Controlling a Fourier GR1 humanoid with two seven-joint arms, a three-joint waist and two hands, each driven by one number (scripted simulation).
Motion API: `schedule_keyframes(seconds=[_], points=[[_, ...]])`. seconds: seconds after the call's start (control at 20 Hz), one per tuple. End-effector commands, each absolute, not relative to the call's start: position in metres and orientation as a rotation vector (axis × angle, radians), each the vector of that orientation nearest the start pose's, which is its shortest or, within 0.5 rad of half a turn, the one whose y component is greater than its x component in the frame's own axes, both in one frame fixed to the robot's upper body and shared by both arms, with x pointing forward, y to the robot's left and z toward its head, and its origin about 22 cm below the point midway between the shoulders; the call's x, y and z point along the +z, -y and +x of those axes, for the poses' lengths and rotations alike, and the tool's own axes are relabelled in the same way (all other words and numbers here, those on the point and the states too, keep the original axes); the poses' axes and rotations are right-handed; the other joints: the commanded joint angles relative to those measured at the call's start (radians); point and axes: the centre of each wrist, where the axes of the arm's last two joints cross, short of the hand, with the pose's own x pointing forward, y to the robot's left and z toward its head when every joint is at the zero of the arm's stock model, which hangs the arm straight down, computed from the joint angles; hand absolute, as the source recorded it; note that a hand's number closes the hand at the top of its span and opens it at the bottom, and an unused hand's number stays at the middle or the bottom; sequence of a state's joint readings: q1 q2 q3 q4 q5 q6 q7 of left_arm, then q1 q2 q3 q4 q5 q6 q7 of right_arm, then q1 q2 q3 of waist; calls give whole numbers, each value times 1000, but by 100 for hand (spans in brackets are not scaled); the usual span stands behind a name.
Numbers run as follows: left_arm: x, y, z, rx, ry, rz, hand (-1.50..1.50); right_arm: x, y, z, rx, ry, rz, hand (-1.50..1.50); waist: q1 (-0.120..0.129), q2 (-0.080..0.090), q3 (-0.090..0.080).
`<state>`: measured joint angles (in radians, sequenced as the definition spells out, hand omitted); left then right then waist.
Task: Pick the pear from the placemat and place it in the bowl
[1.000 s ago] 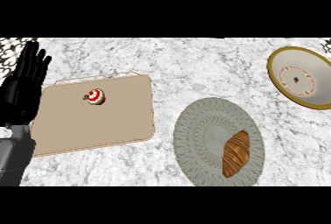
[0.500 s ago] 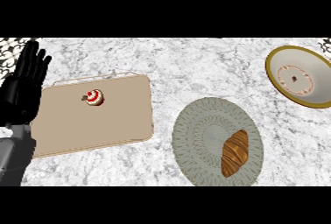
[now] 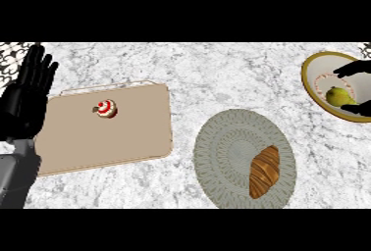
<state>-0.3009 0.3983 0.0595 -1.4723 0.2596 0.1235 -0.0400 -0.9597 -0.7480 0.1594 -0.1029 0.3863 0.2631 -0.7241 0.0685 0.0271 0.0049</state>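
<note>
In the bowl, pear in robot hand

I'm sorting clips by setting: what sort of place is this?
Most likely a kitchen counter: a marbled stone top, a croissant on a placemat, and a pear in a bowl.

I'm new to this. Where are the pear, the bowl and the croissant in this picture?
pear point(image 3: 337, 96): head view, on the middle of its yellow-green body.
bowl point(image 3: 305, 82): head view, on the left side of its gold rim.
croissant point(image 3: 264, 171): head view, on the middle of its brown crust.
</note>
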Motion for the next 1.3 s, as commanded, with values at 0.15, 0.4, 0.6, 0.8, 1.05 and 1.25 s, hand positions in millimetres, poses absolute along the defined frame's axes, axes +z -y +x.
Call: schedule_keyframes(seconds=[0.15,0.4,0.6,0.8,1.05,1.25], points=[[90,-316,305,-4,1817,190,0,106,461,381,678,1617,-305,-150,-4,1,1],[89,-308,307,-9,1821,174,0,122,482,371,425,1735,-382,-150,1,10,3],[90,-303,308,-26,1833,175,0,127,500,357,278,1724,-447,-150,9,15,4],[97,-312,312,-5,1840,180,0,142,535,329,180,1735,-446,-150,-4,21,6],[98,-310,310,-9,1835,173,0,149,556,307,117,1746,-425,-150,11,26,11],[95,-307,309,-12,1850,178,0,154,572,288,99,1745,-428,-150,6,27,14]])
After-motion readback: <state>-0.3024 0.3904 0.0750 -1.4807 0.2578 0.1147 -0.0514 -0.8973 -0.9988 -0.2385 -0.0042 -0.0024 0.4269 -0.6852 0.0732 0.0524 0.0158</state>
